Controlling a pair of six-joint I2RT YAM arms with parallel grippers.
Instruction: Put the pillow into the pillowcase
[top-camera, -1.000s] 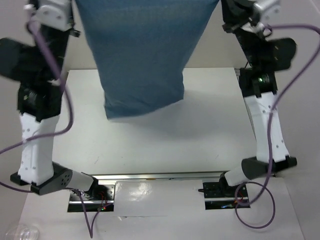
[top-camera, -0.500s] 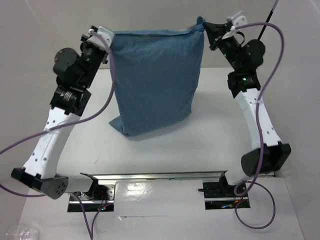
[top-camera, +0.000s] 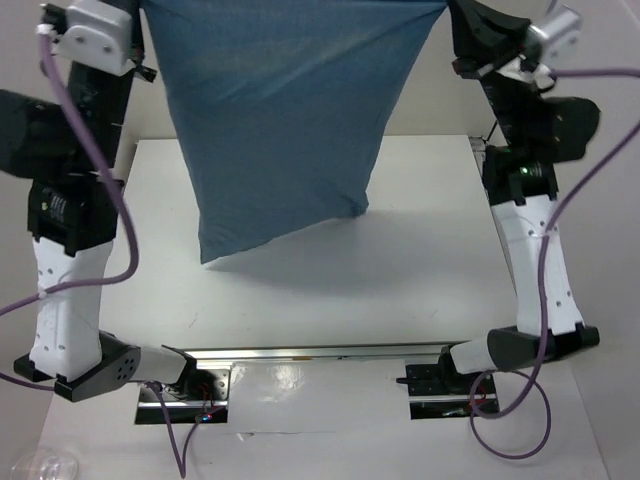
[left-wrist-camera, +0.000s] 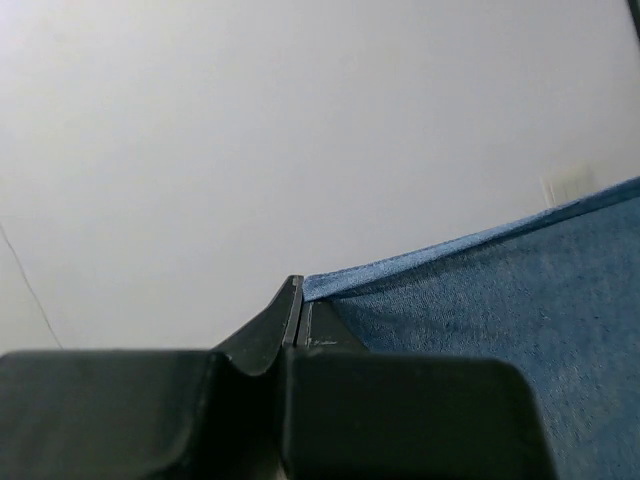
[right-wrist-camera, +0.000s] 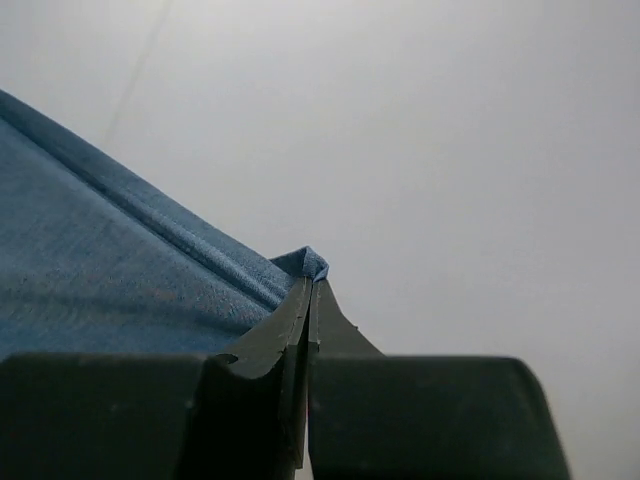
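1. While the left jaws are clenched on one top corner of the pillowcase (top-camera: 280, 120) and the right jaws are pinched tight on the opposite top corner, each bite takes only a thin strip of hem; in the right wrist view just a small tip of blue cloth pokes past the tips; a slip at either corner would likely drop that side.
2. Between the two grips the top edge runs taut, and the sack hangs over the surface (top-camera: 430, 260) with its lower end flat and tilted, lower on the left; the pillow is not visible; I judge from the flat hang that it is not inside the pillowcase, so only the cloth's weight pulls on both pinches.
3. If the left arm (top-camera: 70, 250) and right arm (top-camera: 535, 250) spread wider, the hem could pull free of the jaws; a jerk could swing the cloth and yank one corner out.
4. Should the held edge be the open mouth, a lost corner could let the mouth sag shut; which edge is open I cannot tell.
5. Whether the lowest corner touches the surface cannot be told from above; dragging there might bunch the cloth.
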